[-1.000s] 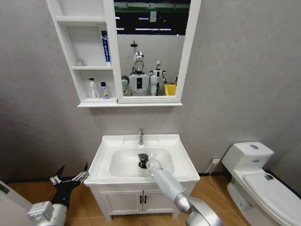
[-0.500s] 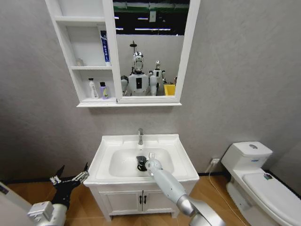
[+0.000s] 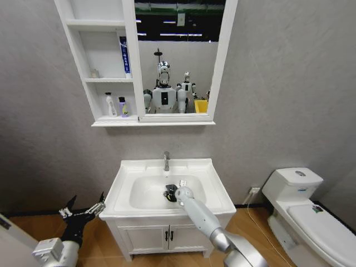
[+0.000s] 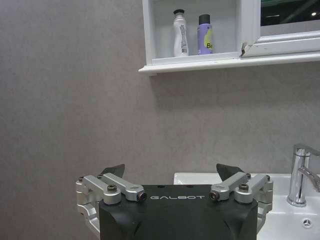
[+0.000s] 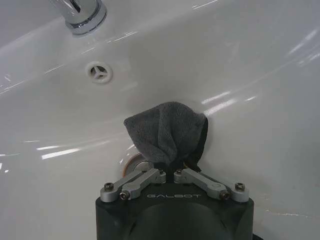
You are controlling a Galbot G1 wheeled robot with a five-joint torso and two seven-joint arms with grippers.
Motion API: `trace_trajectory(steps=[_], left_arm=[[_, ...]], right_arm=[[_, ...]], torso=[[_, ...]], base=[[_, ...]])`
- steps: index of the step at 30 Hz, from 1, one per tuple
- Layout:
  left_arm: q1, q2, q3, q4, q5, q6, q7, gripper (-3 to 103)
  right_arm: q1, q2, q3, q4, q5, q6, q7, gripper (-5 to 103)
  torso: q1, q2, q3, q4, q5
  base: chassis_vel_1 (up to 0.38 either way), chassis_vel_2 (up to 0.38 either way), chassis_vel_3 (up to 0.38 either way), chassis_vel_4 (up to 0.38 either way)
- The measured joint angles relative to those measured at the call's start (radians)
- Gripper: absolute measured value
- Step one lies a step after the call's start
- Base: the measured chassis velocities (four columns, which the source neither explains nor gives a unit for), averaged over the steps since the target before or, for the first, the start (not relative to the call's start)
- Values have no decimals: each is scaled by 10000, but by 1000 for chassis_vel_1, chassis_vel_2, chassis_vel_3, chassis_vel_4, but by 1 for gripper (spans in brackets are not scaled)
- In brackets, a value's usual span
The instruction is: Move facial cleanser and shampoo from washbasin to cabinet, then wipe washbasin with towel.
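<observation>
Down in bowl: right hand (image 5: 167, 172) sits low inside white rectangular ceramic washbasin (image 3: 214, 189), fingers pinched tight on small dark grey soft towel (image 5: 167, 132).
Towel vs hand: cloth bunches up just ahead of fingertips, touching glossy bowl wall; in head view it shows as dark lump (image 3: 169, 192) right at end of right arm, mid-bowl.
Drain: round metal drain (image 5: 132, 162) peeks out beside and partly under towel, close to hand.
Edges nr hand: chrome tap (image 3: 166, 161) stands at back rim, base of it (image 5: 80, 15) well apart from towel; small round overflow hole (image 5: 98, 71) lies betw. tap and towel. Bowl walls curve up on all sides; open white surface either side of cloth.
Counter rim: flat ledge around bowl, wall directly behind, white toilet (image 3: 303, 214) off to robot's right.
Left hand: left hand (image 3: 82, 213) parked low, left of vanity, clear of counter edge; fingers spread wide (image 4: 172, 172), holding nothing.
Cabinet: white wall-hung open-shelf cabinet w/ mirror (image 3: 103, 80) above basin; white bottle (image 4: 180, 34) and purple bottle w/ black cap (image 4: 204, 35) stand upright side by side on lowest shelf, blue-and-white tube (image 3: 124, 55) upright on shelf above.
</observation>
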Motion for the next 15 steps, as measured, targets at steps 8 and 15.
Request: trace_trajectory(steps=[8, 15], left_arm=[[0, 0, 0, 0, 0, 0, 0, 100], [0, 0, 0, 0, 0, 0, 0, 100]], right_arm=[[-88, 485, -2, -14, -9, 73, -291, 2], [-98, 608, 187, -107, -127, 159, -366, 2]], torso=[[0, 0, 0, 4, -1], [-1, 0, 0, 1, -1]], base=[[0, 0, 0, 0], [0, 0, 0, 0]])
